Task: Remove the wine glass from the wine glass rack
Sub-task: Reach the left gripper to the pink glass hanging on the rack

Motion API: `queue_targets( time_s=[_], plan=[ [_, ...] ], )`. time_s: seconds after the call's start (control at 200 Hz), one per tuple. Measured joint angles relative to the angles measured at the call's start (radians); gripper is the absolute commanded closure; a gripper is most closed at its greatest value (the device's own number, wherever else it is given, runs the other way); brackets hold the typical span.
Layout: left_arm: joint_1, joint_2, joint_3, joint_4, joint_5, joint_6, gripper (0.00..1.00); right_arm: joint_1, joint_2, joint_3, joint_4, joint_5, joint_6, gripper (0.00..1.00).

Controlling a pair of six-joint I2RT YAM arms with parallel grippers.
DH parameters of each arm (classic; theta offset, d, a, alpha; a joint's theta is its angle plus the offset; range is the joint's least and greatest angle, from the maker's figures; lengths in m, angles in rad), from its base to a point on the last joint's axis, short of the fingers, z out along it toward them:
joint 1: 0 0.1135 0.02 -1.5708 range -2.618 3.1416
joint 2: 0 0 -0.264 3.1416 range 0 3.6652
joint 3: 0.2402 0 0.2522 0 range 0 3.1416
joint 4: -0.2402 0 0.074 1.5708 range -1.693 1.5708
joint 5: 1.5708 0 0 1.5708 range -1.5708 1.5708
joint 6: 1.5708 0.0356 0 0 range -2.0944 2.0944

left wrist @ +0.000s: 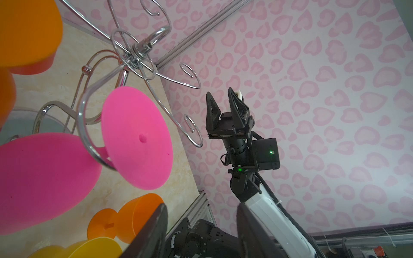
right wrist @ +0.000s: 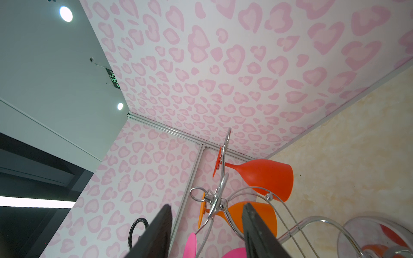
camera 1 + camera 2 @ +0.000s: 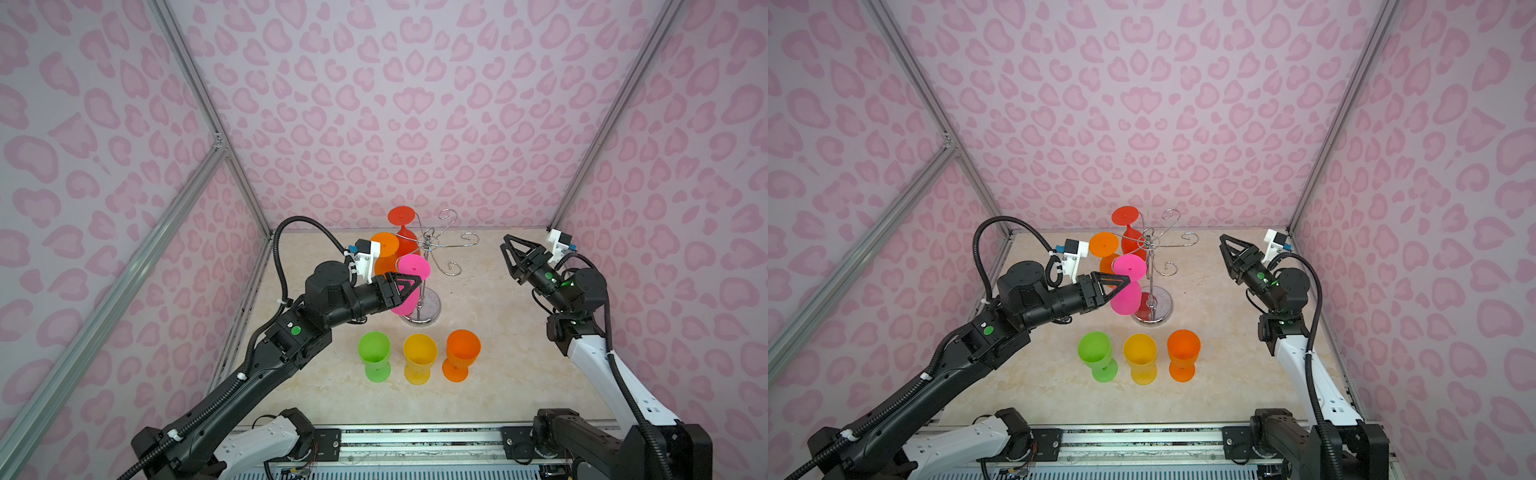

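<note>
The chrome wine glass rack (image 3: 422, 296) stands mid-table on its round disc base, with curled hook arms (image 1: 134, 53) on top. Three glasses hang from it upside down: a pink wine glass (image 3: 412, 268) nearest me, an orange one (image 3: 384, 245) and a red one (image 3: 401, 217). My left gripper (image 3: 415, 284) is open, level with the pink glass's stem and at its left side. In the left wrist view the pink glass (image 1: 136, 138) lies off to one side, with nothing between the fingers (image 1: 156, 227). My right gripper (image 3: 506, 243) is open and empty, raised to the right of the rack.
Three glasses stand upright in a row in front of the rack: green (image 3: 374, 353), yellow (image 3: 419, 357) and orange (image 3: 462, 353). Pink patterned walls with aluminium posts close in the table on three sides. Three of the rack's hooks on the right (image 3: 469, 237) carry nothing.
</note>
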Motion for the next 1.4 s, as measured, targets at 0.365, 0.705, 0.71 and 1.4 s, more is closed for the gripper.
queue_targets(
  time_s=[0.365,0.705,0.71,1.4],
  plan=[
    [0.009,0.071,0.013,0.0,0.018,-0.009,0.49,-0.008,0.001,-0.013,0.018,0.0,0.007,0.49],
    [0.032,0.083,0.021,0.0,0.014,-0.01,0.54,-0.026,-0.002,-0.031,0.029,-0.004,0.018,0.48],
    [0.032,0.083,0.021,0.0,0.014,-0.01,0.54,-0.026,-0.002,-0.031,0.029,-0.005,0.018,0.49],
    [0.057,0.067,0.01,0.007,0.008,-0.061,0.63,-0.046,-0.016,-0.06,0.063,-0.019,0.04,0.48]
  ],
)
